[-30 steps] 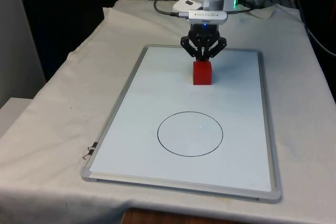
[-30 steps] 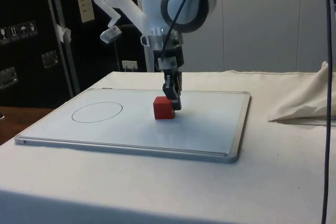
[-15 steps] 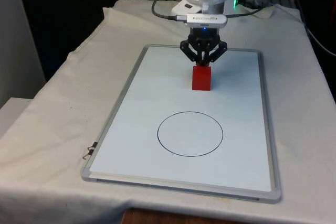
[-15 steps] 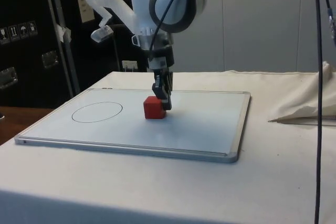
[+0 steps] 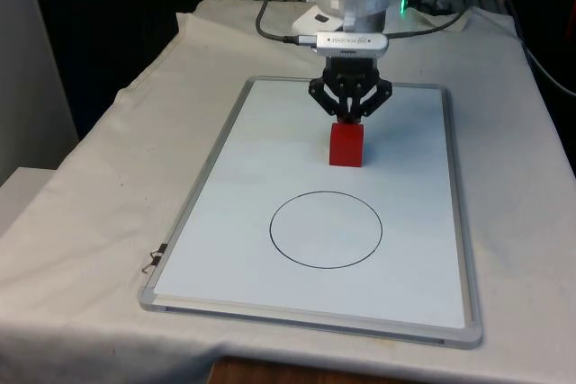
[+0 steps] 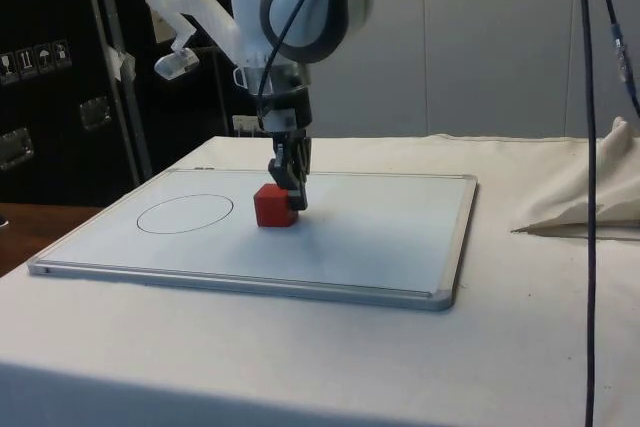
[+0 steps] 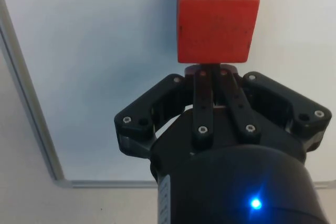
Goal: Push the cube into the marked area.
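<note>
One red cube (image 5: 346, 144) sits touching the closed pincer's (image 5: 350, 116) tips, the drawn circle (image 5: 326, 229) just beyond it.

Table (image 5: 99, 195) under white cloth (image 6: 520, 297), cloth rumpled at the edges. Whiteboard (image 5: 405, 249) lies flat on the cloth, metal frame, long side running away from the jaws. The jaws sit over the board's far half. Black circle (image 5: 326, 230) drawn on the board, ahead of the jaws, well apart. Small clip (image 5: 151, 261) on the cloth just beside the board's near corner, front view's left.
</note>
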Controlling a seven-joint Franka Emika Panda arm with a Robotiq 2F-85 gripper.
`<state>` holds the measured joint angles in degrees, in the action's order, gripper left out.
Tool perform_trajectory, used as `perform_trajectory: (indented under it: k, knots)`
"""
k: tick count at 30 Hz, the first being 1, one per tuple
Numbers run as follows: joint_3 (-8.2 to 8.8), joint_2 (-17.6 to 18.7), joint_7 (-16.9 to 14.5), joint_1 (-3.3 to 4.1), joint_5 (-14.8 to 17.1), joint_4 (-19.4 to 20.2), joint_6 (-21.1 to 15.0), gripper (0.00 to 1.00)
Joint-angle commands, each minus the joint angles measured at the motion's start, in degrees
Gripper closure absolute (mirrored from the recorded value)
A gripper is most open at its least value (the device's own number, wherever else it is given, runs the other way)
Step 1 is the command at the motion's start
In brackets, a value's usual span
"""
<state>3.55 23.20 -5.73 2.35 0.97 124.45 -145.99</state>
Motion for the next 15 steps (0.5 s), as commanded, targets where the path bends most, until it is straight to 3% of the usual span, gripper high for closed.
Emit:
perform_trajectory:
  k: [1, 9, 10, 11, 15]
  knots:
    - [-0.52, 0.6, -0.5, -0.34, 0.8, -1.0, 0.6, 1.00]
    - [-0.57, 3.3, -0.5, -0.40, 1.4, -4.9, 1.6, 1.00]
    - [0.00, 2.7, 0.0, 0.00, 0.5, -4.1, 1.1, 1.00]
    - [-0.57, 3.3, -0.5, -0.40, 1.4, -4.9, 1.6, 1.00]
    - [-0.57, 4.6, -0.6, -0.46, 2.2, -6.7, 1.8, 1.00]
